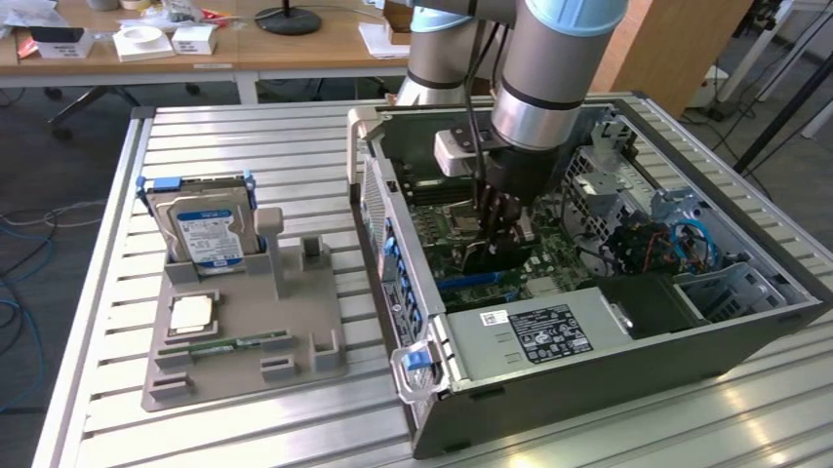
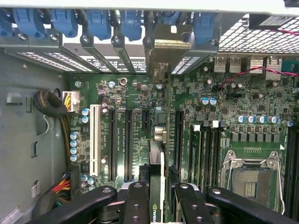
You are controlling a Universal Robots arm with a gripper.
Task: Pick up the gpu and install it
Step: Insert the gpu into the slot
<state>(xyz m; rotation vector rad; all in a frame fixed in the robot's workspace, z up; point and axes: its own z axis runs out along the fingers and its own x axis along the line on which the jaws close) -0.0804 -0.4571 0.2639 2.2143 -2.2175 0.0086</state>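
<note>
The tool (image 2: 161, 198) is clamping the gpu (image 2: 157, 161) on edge inside the case (image 1: 586, 390), over the motherboard (image 2: 224, 116) slots, near the middle of the counter.

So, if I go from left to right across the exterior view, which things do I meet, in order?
First the hard drive standing on the grey tray → the clip-lined wall of the computer case → the gripper holding the gpu over the motherboard → the blue cables inside the case.
</note>
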